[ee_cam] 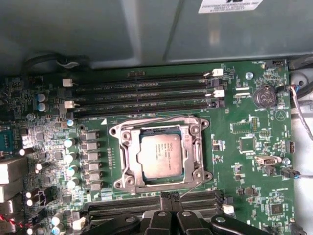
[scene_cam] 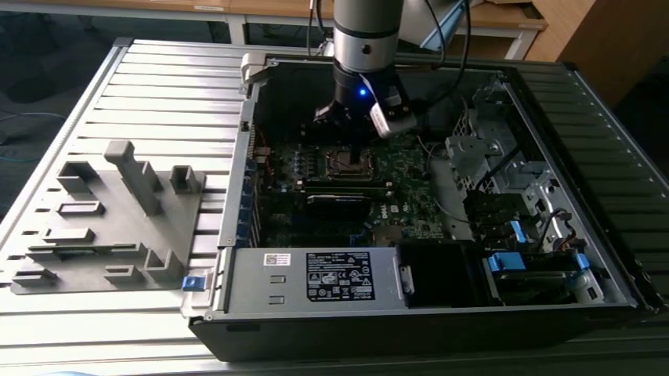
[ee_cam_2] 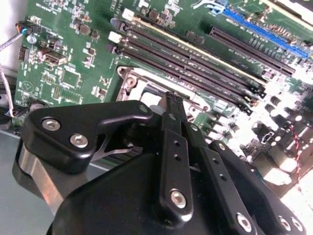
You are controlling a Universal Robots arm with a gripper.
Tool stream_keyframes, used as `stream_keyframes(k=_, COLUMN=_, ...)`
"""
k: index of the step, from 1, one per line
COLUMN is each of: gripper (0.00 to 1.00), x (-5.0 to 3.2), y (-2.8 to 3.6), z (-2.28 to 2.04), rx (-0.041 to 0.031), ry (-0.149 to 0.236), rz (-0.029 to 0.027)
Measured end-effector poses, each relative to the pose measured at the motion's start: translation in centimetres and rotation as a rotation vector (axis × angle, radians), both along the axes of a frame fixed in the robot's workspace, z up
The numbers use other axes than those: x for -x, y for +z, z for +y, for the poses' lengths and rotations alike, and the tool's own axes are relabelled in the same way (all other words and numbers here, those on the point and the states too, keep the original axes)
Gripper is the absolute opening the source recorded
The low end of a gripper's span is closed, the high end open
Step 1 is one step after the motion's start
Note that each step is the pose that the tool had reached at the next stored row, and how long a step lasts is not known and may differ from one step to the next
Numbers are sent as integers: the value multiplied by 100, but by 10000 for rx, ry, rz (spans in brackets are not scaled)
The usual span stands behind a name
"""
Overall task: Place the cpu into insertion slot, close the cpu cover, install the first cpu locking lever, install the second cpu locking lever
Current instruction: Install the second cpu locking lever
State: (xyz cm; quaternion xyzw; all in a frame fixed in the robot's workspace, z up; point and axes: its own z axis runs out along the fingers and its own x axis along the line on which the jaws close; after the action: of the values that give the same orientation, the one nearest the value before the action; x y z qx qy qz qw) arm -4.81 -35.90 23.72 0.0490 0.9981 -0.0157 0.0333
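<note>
1. I hang over the open computer case (scene_cam: 439, 313), which lies on the slatted metal worktop (scene_cam: 157, 94).
2. My gripper (ee_cam: 168, 198) is down inside the case, just above the motherboard (ee_cam: 244, 166), beside the edge of the CPU socket nearest the lower memory slots.
3. My jaws are clenched together, tips touching, with nothing between them, as both wrist views show.
4. The cpu (ee_cam: 159, 156) lies flat in the socket, its silver-grey top showing.
5. The cpu cover (ee_cam: 195, 159) lies down around it, framing the chip.
6. A thin wire locking lever (ee_cam: 146, 119) runs along the socket's far edge.
7. A grey fixture tray (scene_cam: 105, 219) rests on the worktop at the exterior view's left.
</note>
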Motion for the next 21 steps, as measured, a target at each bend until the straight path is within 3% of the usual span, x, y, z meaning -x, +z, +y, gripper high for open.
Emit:
stream_keyframes(k=13, gripper=11, x=67, y=-34, z=-83, rx=-41, ry=-1, rz=-1)
stream_keyframes(k=14, gripper=11, x=68, y=-35, z=-86, rx=-65, ry=1, rz=0)
stream_keyframes(k=16, gripper=11, x=69, y=-36, z=-91, rx=-214, ry=-1, rz=0)
stream_keyframes(k=17, gripper=11, x=69, y=-36, z=-93, rx=-248, ry=-1, rz=0)
stream_keyframes(k=21, gripper=11, x=69, y=-36, z=-93, rx=-259, ry=-1, rz=-1)
